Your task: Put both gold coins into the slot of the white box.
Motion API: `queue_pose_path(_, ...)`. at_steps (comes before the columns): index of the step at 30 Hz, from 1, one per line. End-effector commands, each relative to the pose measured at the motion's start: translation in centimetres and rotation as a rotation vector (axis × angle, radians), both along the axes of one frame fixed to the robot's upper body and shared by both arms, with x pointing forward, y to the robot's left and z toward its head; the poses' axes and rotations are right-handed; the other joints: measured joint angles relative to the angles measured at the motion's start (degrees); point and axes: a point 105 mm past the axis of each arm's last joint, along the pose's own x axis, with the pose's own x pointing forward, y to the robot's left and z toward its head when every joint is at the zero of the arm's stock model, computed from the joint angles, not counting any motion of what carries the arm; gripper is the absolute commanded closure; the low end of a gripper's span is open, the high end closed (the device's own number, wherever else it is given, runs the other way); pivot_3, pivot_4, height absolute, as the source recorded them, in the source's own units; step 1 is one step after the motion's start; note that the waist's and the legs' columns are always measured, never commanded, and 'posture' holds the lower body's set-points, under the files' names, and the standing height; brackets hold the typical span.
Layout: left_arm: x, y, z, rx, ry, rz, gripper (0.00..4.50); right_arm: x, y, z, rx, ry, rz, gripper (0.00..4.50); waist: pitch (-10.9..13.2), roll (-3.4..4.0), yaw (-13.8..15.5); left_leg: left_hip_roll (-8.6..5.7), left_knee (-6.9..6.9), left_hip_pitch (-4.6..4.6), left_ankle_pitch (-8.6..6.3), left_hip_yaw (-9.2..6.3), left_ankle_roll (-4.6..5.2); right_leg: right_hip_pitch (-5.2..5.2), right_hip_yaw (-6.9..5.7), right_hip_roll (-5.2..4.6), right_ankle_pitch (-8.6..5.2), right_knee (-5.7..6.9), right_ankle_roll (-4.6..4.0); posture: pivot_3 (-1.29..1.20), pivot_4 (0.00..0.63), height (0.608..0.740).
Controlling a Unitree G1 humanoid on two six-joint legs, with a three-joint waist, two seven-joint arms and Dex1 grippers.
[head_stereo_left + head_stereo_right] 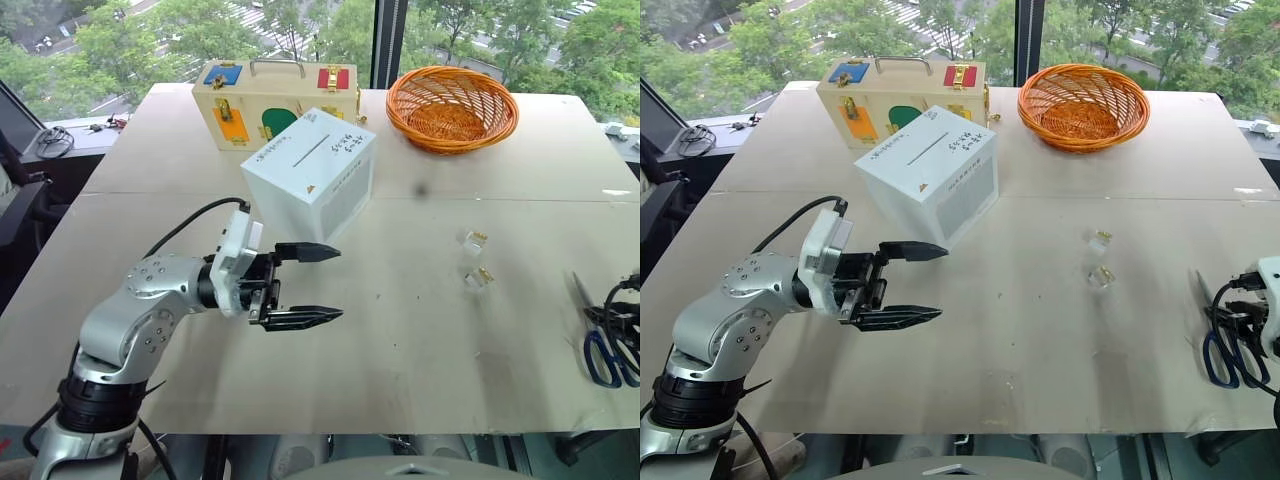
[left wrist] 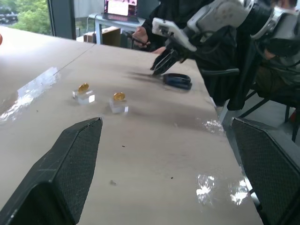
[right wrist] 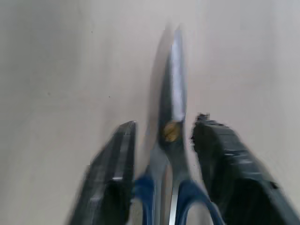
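Hovering left claw point(image 1: 338, 284) spread wide near white box point(image 1: 310, 172), right claw point(image 3: 161, 140) apart astride scissors point(image 3: 171, 140), gold coins point(image 2: 119, 96) on clear blocks point(image 2: 118, 106)

The gold coins point(image 2: 118, 96) gleamed like metal on clear plastic blocks point(image 2: 118, 106); the table point(image 2: 154, 140) looked smooth, faintly glossy.

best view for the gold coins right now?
Left wrist view: both gold coins read clearly as discs, each atop a small clear block. Both eye views show them as tiny yellow specks right of the white box.
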Motion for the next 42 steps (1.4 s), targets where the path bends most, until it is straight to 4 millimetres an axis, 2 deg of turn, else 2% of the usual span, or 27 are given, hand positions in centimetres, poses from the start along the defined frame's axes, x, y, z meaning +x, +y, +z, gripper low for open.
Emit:
queue_pose_path(1, -0.9, -0.7, 1.1, -0.035, -0.024, -0.063, 0.00, -1.0, 1.0, 2.5, -0.051, -0.078, 0.059, 0.82, 0.0, 0.01, 0.3, 0.00, -0.03, 0.00, 0.00, -0.01, 0.00, 0.00, -0.01, 0.00, 0.00, 0.00, 0.00, 0.00, 0.150, 0.740)
queue_pose_path(3, -1.0, -0.7, 1.2, -0.039, -0.022, -0.070, 0.00, -1.0, 2.3, 3.9, -0.044, -0.143, 0.101, 0.19, 0.0, 0.06, 0.3, 0.00, -0.08, -0.05, 0.00, -0.09, 0.00, -0.03, -0.07, 0.02, -0.02, 0.00, 0.02, 0.00, 0.150, 0.740)
queue_pose_path(4, -0.9, -0.8, 1.2, -0.044, -0.018, -0.070, 0.00, -0.7, 3.6, 4.9, -0.028, -0.192, 0.134, 0.06, 0.0, 0.07, 0.2, 0.02, -0.08, -0.04, 0.00, -0.12, -0.01, -0.02, -0.08, 0.06, -0.03, 0.00, 0.05, 0.00, 0.150, 0.740)
queue_pose_path(6, -0.4, -0.9, 1.0, -0.041, -0.015, -0.055, 0.00, 0.1, 7.5, 6.4, 0.016, -0.270, 0.242, 0.06, 0.0, 0.03, -0.5, 0.05, -0.06, 0.04, 0.00, -0.04, -0.01, -0.01, 0.00, 0.09, -0.09, 0.01, 0.16, 0.00, 0.150, 0.740)
queue_pose_path(8, 0.3, -1.0, 0.8, -0.039, -0.010, -0.018, 0.00, 1.0, 10.4, 6.6, 0.033, -0.295, 0.313, 0.06, 0.0, 0.03, -0.8, 0.07, -0.01, 0.12, 0.00, -0.06, -0.01, 0.02, 0.08, 0.16, -0.01, 0.04, 0.12, 0.00, 0.150, 0.740)
queue_pose_path(12, 0.7, -1.3, 0.4, -0.015, -0.025, 0.005, 0.00, 2.3, 14.1, 5.5, 0.076, -0.292, 0.405, 0.06, -0.1, -0.24, -0.9, 0.10, 0.11, 0.16, 0.00, -0.14, -0.01, 0.04, 0.12, 0.21, 0.02, 0.17, 0.06, 0.00, 0.150, 0.740)
queue_pose_path(13, 0.6, -1.4, 0.4, -0.014, -0.027, 0.005, 0.00, 2.5, 14.5, 5.1, 0.087, -0.284, 0.404, 0.44, -0.1, -0.22, -0.8, 0.10, 0.09, 0.12, 0.00, -0.13, -0.01, 0.02, 0.14, 0.14, 0.01, 0.18, 0.05, 0.00, 0.150, 0.740)
queue_pose_path(15, 0.5, -1.5, 0.3, -0.011, -0.031, 0.006, 0.00, 3.0, 14.9, 4.4, 0.093, -0.268, 0.403, 0.80, -0.1, -0.21, -0.5, 0.08, 0.06, 0.07, 0.00, -0.10, -0.02, 0.00, 0.14, 0.06, 0.12, 0.17, -0.16, 0.00, 0.150, 0.740)
queue_pose_path(16, 0.4, -1.5, 0.3, -0.009, -0.033, 0.006, 0.00, 3.2, 15.0, 4.1, 0.075, -0.259, 0.406, 1.25, 0.0, -0.20, -0.4, 0.07, 0.06, -0.01, 0.00, -0.07, -0.02, -0.04, 0.17, 0.05, 0.13, 0.12, -0.16, 0.00, 0.150, 0.740)
queue_pose_path(24, 0.1, -1.7, 0.6, -0.008, -0.049, 0.020, 0.00, 4.7, 14.4, 2.2, -0.003, -0.198, 0.392, 1.25, -0.1, -0.21, 0.0, -0.01, 0.06, -0.10, 0.00, -0.04, -0.01, -0.07, 0.21, 0.07, 0.09, -0.01, -0.10, 0.00, 0.150, 0.740)
queue_pose_path(26, 0.1, -1.7, 0.6, -0.007, -0.053, 0.027, 0.00, 5.0, 14.3, 2.0, -0.010, -0.195, 0.383, 1.80, 0.0, -0.20, 0.1, -0.01, 0.06, -0.08, 0.00, -0.07, -0.01, -0.06, 0.17, 0.10, 0.10, 0.01, -0.10, 0.00, 0.150, 0.740)
queue_pose_path(27, 0.2, -1.7, 0.6, -0.007, -0.053, 0.032, 0.00, 5.1, 14.2, 2.0, -0.014, -0.196, 0.380, 1.86, 0.0, -0.20, 0.1, -0.01, 0.06, -0.06, 0.00, -0.07, -0.01, -0.06, 0.17, 0.10, 0.10, 0.04, -0.10, 0.00, 0.150, 0.740)
queue_pose_path(28, 0.2, -1.6, 0.6, -0.007, -0.053, 0.038, 0.00, 5.1, 14.1, 2.1, -0.019, -0.197, 0.376, 2.40, 0.0, -0.21, 0.1, -0.01, 0.06, -0.06, 0.00, -0.07, -0.01, -0.06, 0.17, 0.10, 0.10, 0.06, -0.10, 0.00, 0.150, 0.740)
queue_pose_path(42, -0.1, -1.5, 0.2, -0.001, -0.054, 0.056, 0.00, 5.2, 13.8, 2.1, -0.037, -0.188, 0.378, 2.40, -0.1, -0.21, 0.0, 0.00, 0.10, 0.00, 0.00, -0.04, -0.01, -0.06, 0.19, 0.09, 0.10, 0.19, -0.10, 0.00, 0.150, 0.740)
